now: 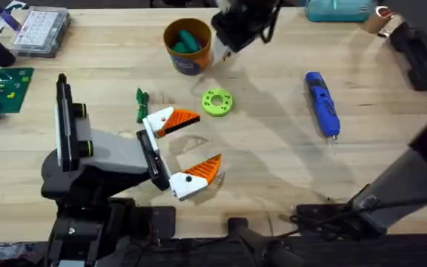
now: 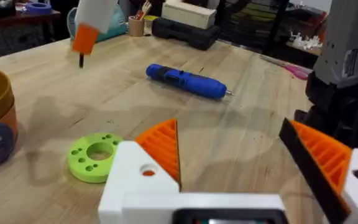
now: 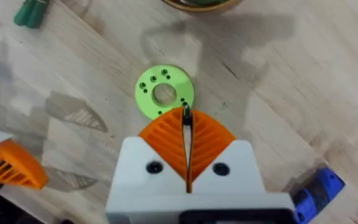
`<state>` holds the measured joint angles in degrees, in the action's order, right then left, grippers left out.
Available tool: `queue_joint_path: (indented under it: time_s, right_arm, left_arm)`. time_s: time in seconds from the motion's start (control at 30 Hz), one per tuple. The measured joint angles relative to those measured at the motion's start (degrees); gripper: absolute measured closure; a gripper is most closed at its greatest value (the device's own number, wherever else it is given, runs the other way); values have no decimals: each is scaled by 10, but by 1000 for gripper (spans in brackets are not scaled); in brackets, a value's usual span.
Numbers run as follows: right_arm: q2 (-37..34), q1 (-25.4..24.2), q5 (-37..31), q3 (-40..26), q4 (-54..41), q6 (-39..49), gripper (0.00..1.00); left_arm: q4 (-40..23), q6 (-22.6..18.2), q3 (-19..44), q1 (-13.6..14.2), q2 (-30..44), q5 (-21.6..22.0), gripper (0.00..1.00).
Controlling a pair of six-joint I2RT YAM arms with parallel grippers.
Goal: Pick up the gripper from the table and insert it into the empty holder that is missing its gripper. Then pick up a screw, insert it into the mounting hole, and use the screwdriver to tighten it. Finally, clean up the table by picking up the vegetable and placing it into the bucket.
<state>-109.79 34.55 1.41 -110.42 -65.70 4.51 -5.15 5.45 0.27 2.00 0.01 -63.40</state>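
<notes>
We see the blue screwdriver [image 1: 322, 104] lying flat on the table [image 1: 273, 159], right of the lime ring [image 1: 216, 102] and well apart from both grippers.
Our left gripper [image 1: 186, 148] gapes wide and empty near the ring; our right gripper [image 3: 186, 134] is pinched on something thin and dark we cannot identify. The bucket [image 1: 187, 46] holds something green, half hidden.
</notes>
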Motion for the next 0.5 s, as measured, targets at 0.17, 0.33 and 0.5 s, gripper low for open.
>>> queue_joint_path:
  time_s: [0.17, 0.33, 0.5]
  right_arm:
    - [33, -6, 0, -1, -14, 0, 995]
    - [57, -6, 0, -1, -27, 0, 995]
    - [82, -6, 2, -1, -47, -1, 995]
  left_arm:
    - [0, 0, 0, 0, 0, 0, 14]
    - [0, 0, 0, 0, 0, 0, 14]
    - [0, 0, 0, 0, 0, 0, 14]
